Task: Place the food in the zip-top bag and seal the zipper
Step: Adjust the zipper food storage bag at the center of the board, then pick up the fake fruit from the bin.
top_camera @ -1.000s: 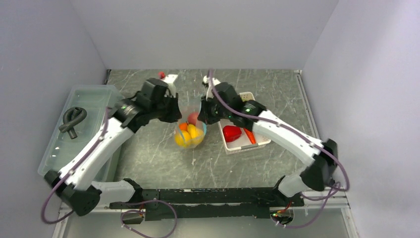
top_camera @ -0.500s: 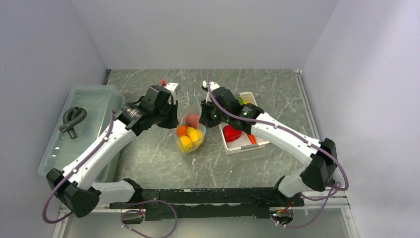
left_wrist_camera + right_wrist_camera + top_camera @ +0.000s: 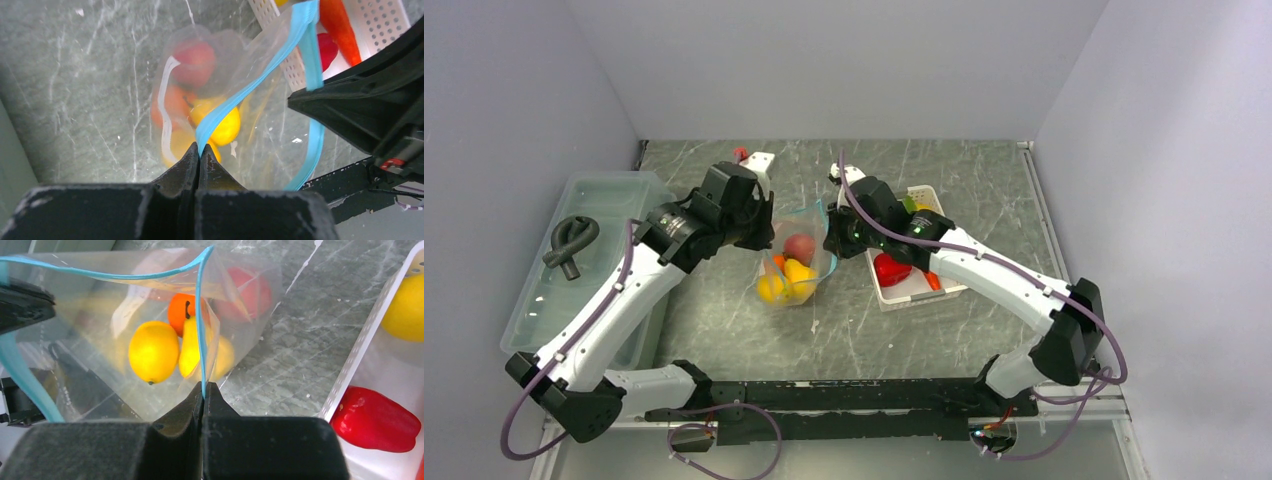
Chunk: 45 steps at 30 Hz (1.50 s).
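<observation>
The left arm is drawing the part-filled zip-top bag leftward, its mouth gaping

The left gripper is clamping tight on one end of the zipper and the right gripper is clamping tight on the other end; against a second ago the bag is hanging further to the robot's left and leaning, its load of yellow fruits, an orange one and a red one sliding that way with it; the two teal lips are standing apart between the grippers, so nothing is being sealed yet; the red pepper and the carrot are lying in the white basket just beside the bag; I am judging the filling unfinished, and the shift a repositioning of the open mouth rather than a closing move
</observation>
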Tool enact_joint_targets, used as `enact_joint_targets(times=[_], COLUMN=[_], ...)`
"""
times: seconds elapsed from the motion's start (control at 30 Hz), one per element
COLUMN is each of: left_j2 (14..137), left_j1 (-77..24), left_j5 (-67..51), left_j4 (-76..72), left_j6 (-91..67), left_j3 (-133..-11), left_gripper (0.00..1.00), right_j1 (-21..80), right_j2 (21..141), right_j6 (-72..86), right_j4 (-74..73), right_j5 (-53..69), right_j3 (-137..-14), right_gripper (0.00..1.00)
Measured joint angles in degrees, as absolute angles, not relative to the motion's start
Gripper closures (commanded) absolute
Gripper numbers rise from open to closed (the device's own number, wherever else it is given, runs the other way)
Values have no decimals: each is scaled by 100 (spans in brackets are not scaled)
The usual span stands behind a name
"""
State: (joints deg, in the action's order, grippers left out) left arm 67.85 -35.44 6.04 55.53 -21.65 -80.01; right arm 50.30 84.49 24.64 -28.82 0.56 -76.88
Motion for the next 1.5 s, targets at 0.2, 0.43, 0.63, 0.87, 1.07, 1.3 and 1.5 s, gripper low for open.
enact_joint_targets(times=[0.2,0.43,0.63,0.87,1.07,1.3,1.5], left_j2=[6860,6928,6936,6991,7006,7006,7011], left_j1=[-3542,-3542,-3538,-3527,-3516,-3487,-3472], left_j5=[781,904,1007,1041,1035,967,928], left_j4=[5721,5839,5819,5765,5708,5662,5660], left_j6=[-1940,-1809,-1765,-1737,-1715,-1662,-1590], left_j3=[-8512,-8499,-8215,-8160,-8154,-8154,-8156], left_gripper=[100,100,100,100,100,100,100], right_j1=[5030,5026,5013,5002,4956,4451,3857], right_j2=[8689,9056,9150,9030,8521,7605,7317], right_j6=[2467,2510,2530,2484,2397,2263,2204], right_j4=[-2749,-2644,-2650,-2681,-2836,-3000,-3041], right_j5=[67,93,152,141,-104,-421,-550], right_j3=[-7817,-7819,-7907,-8020,-8020,-7830,-7443], right_gripper=[100,90,67,43,30,18,8])
